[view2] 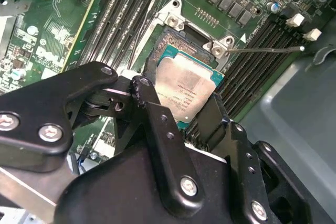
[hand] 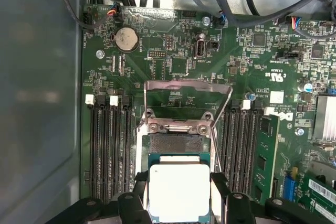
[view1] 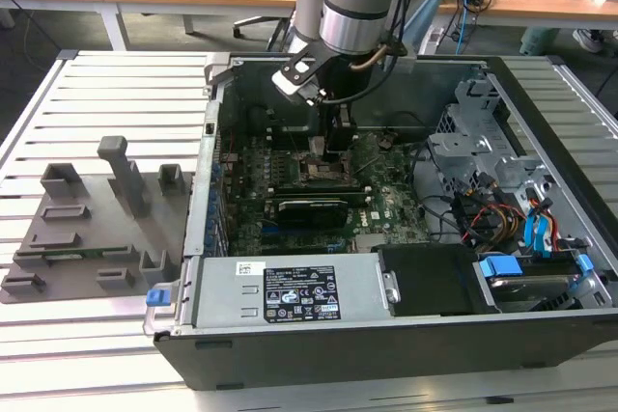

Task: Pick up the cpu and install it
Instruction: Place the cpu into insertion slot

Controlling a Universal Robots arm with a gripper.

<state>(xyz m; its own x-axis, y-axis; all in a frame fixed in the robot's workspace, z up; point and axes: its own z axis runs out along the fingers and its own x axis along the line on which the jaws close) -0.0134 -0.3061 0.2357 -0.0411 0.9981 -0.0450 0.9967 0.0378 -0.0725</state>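
Note:
The cpu (hand: 179,192), a flat square chip with a silver-grey top, sits between the two black fingers of my gripper (hand: 179,182). The fingers press on its opposite edges, just above the motherboard socket (hand: 176,144). Part of the socket's contact field shows beyond the chip, and the metal load plate (hand: 185,88) stands flipped open behind it. In the second wrist view the cpu (view2: 190,88) hangs tilted over the socket frame between the fingers (view2: 143,90). In the exterior view the gripper (view1: 333,149) reaches down into the open computer case over the socket (view1: 317,177).
Memory slots (hand: 107,150) flank the socket on both sides. The case wall (view1: 214,113), a drive cage with cables (view1: 492,190) and the power supply (view1: 290,291) surround the board. A grey tray with upright blocks (view1: 87,229) lies at the exterior view's left.

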